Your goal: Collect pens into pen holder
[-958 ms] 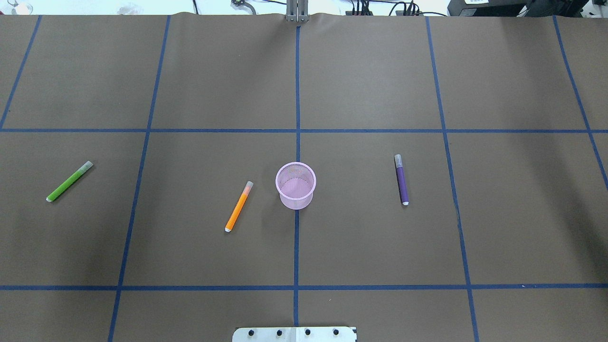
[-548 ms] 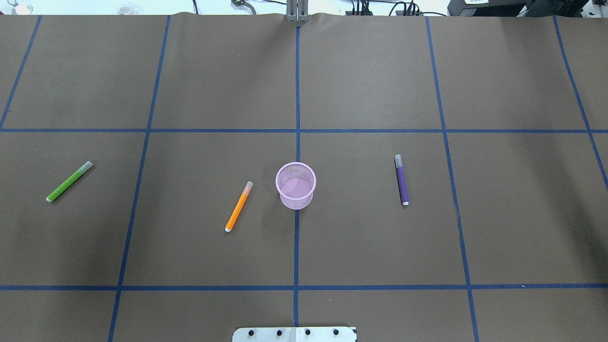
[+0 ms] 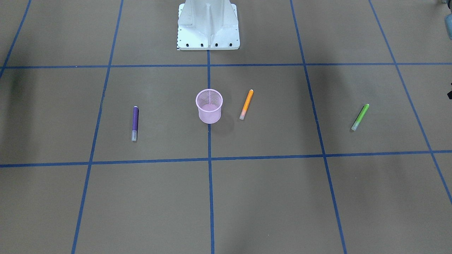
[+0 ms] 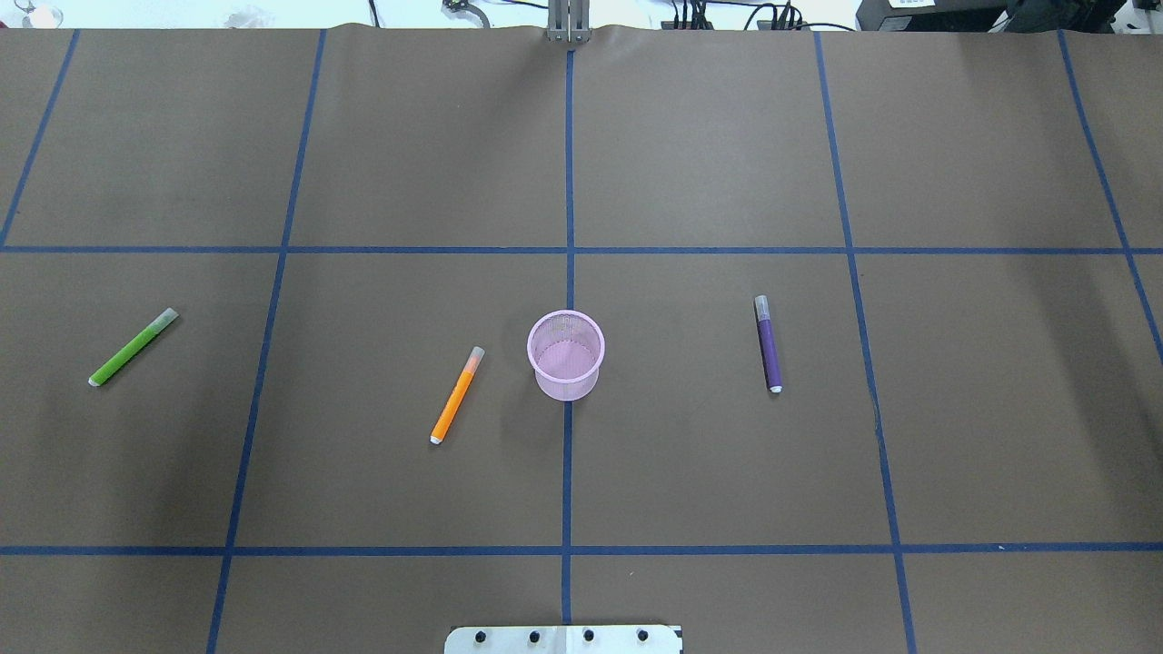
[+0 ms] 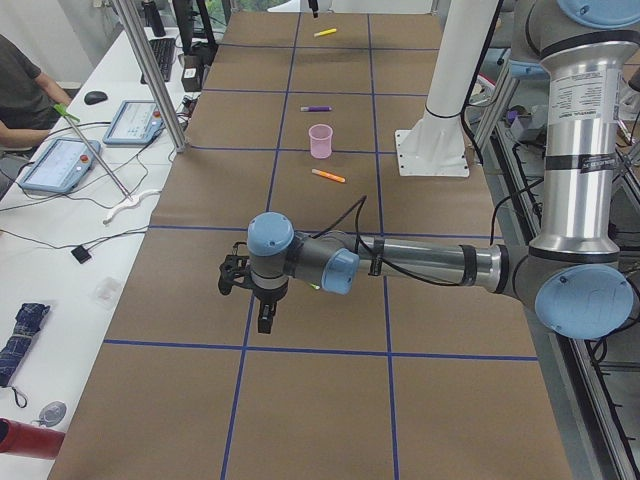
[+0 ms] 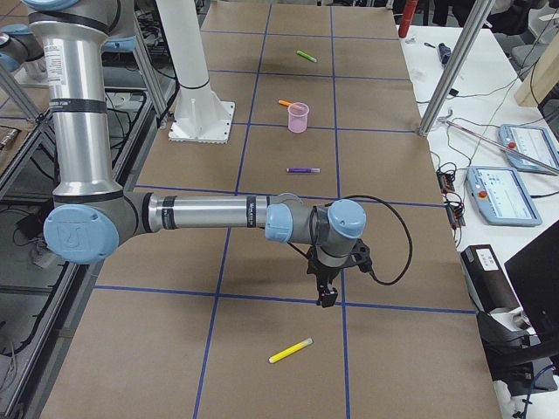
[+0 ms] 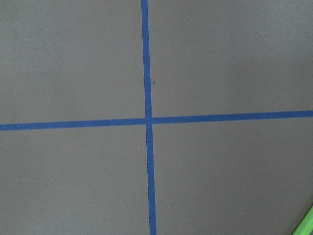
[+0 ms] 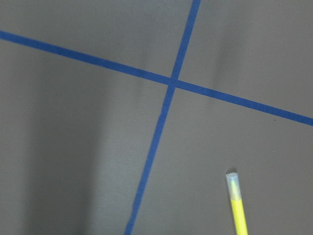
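Pen holder (image 4: 565,354) looks empty, mid counter (image 4: 709,472) — orange pen (image 4: 456,395) just beside it, purple pen (image 4: 769,343) and green pen (image 4: 133,347) farther out. Right arm (image 6: 210,212) hangs near the yellow pen (image 6: 290,351). Can't tell if its jaws, or the left arm (image 5: 420,262)'s, are spread. I'd pinch that barrel mid-length, square on.
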{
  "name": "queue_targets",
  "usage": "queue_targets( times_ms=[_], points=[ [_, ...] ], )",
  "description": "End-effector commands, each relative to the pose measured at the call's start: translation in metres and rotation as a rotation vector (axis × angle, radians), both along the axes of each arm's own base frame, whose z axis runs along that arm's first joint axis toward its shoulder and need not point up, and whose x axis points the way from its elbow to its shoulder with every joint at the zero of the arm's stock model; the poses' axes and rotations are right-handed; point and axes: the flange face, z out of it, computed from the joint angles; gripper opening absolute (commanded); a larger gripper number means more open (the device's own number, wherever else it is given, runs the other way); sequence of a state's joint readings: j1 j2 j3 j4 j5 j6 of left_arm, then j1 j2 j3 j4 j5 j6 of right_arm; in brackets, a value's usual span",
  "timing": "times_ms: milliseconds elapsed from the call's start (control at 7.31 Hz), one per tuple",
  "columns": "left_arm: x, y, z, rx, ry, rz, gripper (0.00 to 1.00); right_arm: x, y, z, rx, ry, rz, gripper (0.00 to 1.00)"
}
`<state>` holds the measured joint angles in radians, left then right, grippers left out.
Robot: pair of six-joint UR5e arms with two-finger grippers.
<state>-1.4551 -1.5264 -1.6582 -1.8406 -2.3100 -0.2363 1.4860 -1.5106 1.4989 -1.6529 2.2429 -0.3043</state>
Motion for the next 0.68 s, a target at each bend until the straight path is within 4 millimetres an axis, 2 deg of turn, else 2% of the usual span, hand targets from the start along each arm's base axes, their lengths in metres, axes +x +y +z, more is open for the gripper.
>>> queue_targets(
  times_ms=[0,137,274,548],
  points=[
    [-0.002,0.016,0.018,-0.013,0.006,0.002,1.00,0.003,0.008,0.092,0.016,-0.080,-0.008,1.00],
    [-0.002,0.017,0.019,-0.017,0.006,0.000,1.00,0.004,0.018,0.123,0.031,-0.079,-0.012,1.00],
    [-0.002,0.016,0.018,-0.016,0.007,-0.002,1.00,0.005,0.031,0.138,0.030,-0.079,-0.012,1.00],
    [-0.001,0.016,0.019,-0.019,0.007,-0.001,1.00,0.010,0.039,0.150,0.027,-0.007,-0.021,0.99]
  ],
)
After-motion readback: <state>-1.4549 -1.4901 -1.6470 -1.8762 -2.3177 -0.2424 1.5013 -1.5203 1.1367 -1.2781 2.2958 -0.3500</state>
